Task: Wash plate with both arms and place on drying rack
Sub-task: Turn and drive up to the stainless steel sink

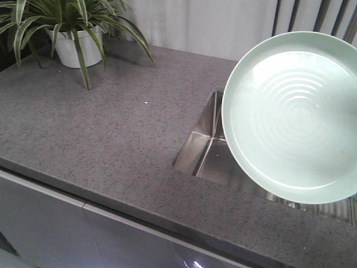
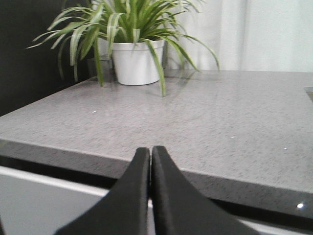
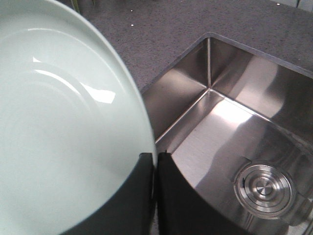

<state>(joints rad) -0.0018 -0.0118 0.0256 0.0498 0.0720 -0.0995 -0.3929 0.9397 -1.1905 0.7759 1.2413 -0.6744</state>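
Note:
The pale mint-green plate (image 1: 295, 117) is held up in the air, tilted, over the steel sink (image 1: 201, 151) at the right. In the right wrist view the plate (image 3: 58, 122) fills the left side, and my right gripper (image 3: 154, 156) is shut on its rim, one finger on each face. My left gripper (image 2: 150, 151) is shut and empty, in front of the counter's front edge, facing the potted plant. Neither arm shows in the front view. The drying rack partly shows in the front view, just below the plate.
A grey speckled counter (image 1: 100, 123) runs left of the sink. A white pot with a green striped plant (image 1: 75, 44) stands at its back left, and shows in the left wrist view (image 2: 134, 58). The sink drain (image 3: 264, 188) lies below the right gripper.

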